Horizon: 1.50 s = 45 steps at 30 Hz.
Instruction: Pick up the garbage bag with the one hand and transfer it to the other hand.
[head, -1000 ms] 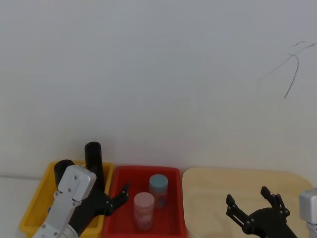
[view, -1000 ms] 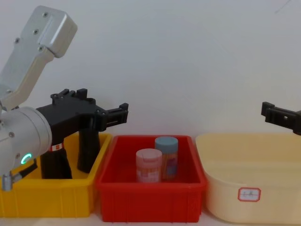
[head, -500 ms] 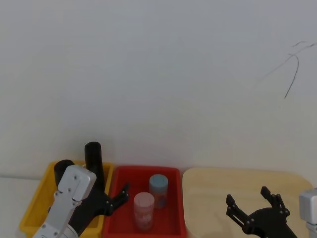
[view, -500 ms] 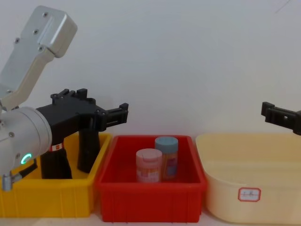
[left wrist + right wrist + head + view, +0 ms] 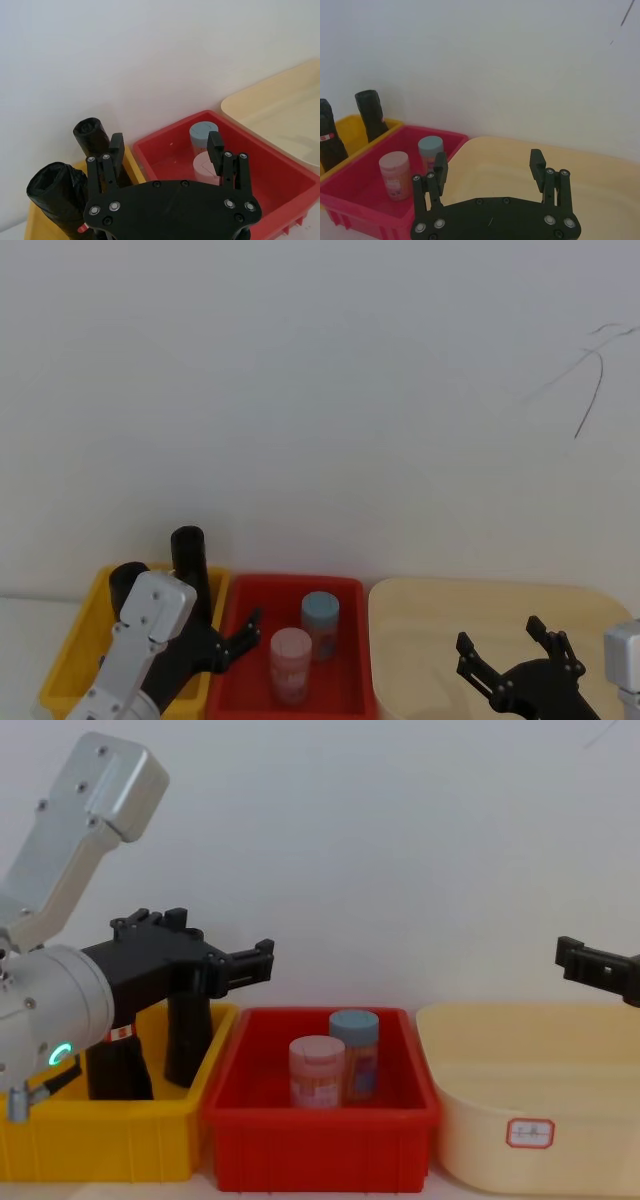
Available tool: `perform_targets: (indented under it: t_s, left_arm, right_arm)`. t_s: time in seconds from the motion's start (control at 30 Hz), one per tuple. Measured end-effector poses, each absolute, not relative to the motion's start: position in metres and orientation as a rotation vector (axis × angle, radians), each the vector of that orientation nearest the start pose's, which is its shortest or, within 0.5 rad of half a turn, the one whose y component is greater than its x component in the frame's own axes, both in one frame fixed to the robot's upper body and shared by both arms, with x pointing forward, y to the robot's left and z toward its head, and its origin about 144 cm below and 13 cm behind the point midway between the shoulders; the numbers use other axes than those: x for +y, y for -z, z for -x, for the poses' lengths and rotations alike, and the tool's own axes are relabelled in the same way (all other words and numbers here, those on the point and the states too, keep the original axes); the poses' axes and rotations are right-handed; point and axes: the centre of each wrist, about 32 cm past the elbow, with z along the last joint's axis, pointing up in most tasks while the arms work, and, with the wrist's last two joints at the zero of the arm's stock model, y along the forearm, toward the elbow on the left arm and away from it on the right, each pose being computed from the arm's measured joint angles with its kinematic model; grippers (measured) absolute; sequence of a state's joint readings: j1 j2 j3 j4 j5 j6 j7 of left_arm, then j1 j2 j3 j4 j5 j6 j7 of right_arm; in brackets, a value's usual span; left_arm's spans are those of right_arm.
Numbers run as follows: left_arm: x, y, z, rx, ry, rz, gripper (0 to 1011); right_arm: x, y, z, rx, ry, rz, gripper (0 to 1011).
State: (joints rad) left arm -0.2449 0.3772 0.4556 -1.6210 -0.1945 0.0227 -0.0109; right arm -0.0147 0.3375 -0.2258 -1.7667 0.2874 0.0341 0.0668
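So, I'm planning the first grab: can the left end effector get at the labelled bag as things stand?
Probably yes, once it shifts. The left end effector hangs open above the yellow bin's right side, aimed past the bag, which stands upright there with its top uncovered; the plain roll stands apart.

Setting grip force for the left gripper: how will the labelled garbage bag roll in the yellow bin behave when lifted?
The garbage bag roll has a crinkled plastic top, so it will probably give a little when squeezed. Standing tall and narrow in the yellow bin, it may tip against the plain roll if nudged.
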Motion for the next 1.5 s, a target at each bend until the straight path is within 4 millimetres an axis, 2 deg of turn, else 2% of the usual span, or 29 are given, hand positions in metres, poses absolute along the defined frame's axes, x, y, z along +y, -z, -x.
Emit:
perform_targets:
  t_s: [0.37, 0.8, 1.2, 1.5]
  left_arm:
    - [0.201, -1.210, -0.502, -0.274, -1.100, -0.136, 1000]
    - [0.225, -1.217, -0.504, -0.267, -1.044, -0.203, 1000]
    - [0.241, -1.223, -0.503, -0.237, -1.043, -0.205, 1000]
    - [0.260, -1.229, -0.501, -0.204, -1.065, -0.204, 1000]
  right_arm:
    - [-0.237, -1.189, -0.443, -0.075, 1.229, -0.026, 1001]
    - [-0.237, -1.189, -0.443, -0.075, 1.229, -0.026, 1001]
    - [-0.237, -1.189, -0.443, -0.075, 1.230, -0.026, 1001]
    - [-0.237, -1.189, -0.443, -0.075, 1.230, -0.026, 1001]
